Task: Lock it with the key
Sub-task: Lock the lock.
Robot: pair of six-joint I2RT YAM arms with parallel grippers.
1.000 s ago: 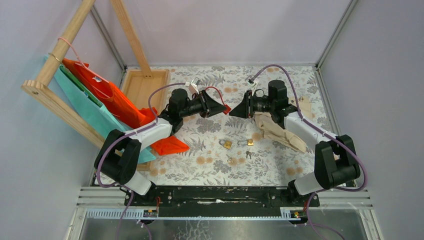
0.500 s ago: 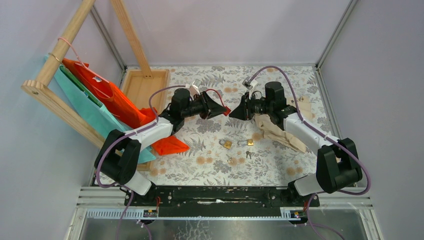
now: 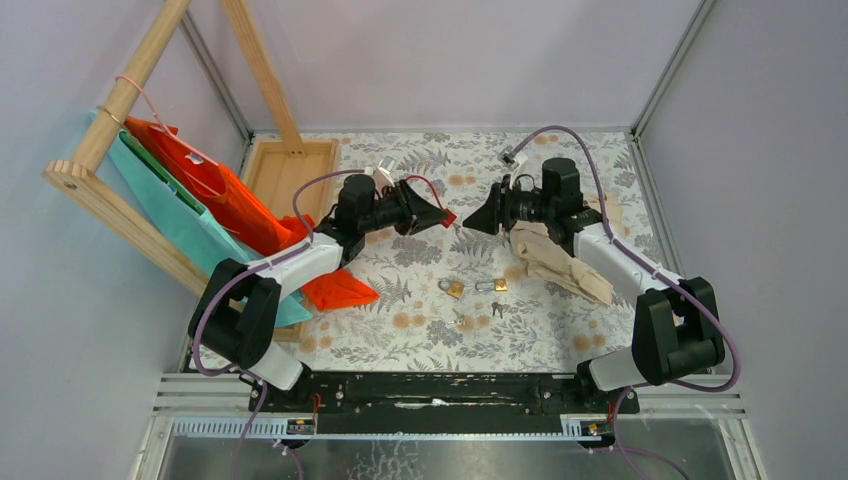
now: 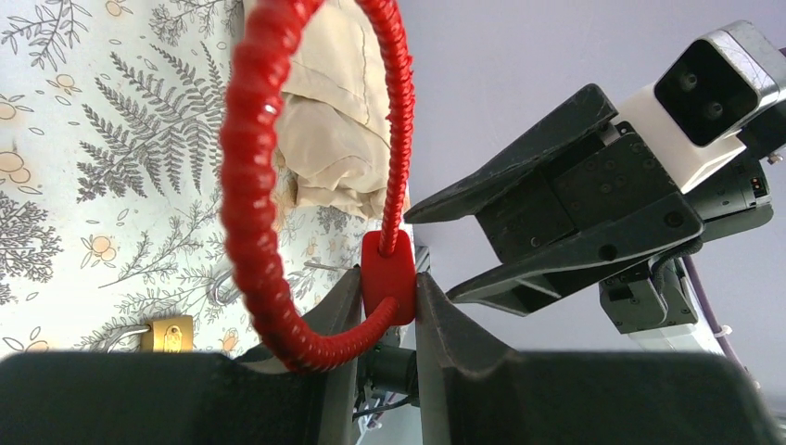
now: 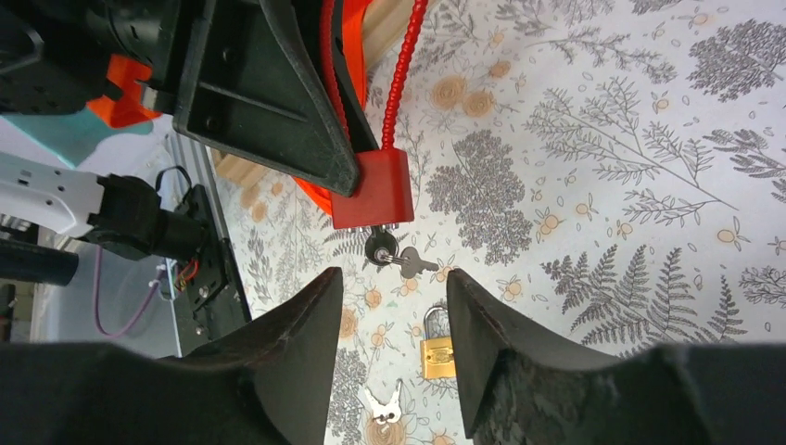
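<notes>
The lock is a small red body [image 5: 371, 190] with a long ribbed red cable shackle [image 4: 248, 185] looping up from it. My left gripper [image 4: 389, 276] is shut on the red body [image 4: 387, 289] and holds it in the air above the table's middle [image 3: 447, 216]. A black-headed key [image 5: 381, 247] sticks in the underside of the body, and a second grey key [image 5: 414, 265] dangles from its ring. My right gripper [image 5: 394, 273] is open just short of the key, touching nothing. It faces the left gripper [image 3: 437, 212] across a small gap in the top view.
Two brass padlocks [image 3: 455, 289] [image 3: 498, 285] and loose keys [image 3: 460, 320] lie on the fern-patterned table below. A beige cloth [image 3: 545, 262] sits under the right arm. An orange bag [image 3: 230, 200], a wooden tray [image 3: 290, 170] and a wooden frame [image 3: 110, 120] stand at the left.
My right gripper has opened and drawn back a little to the right, leaving the key in the lock. The left gripper has kept its hold.
</notes>
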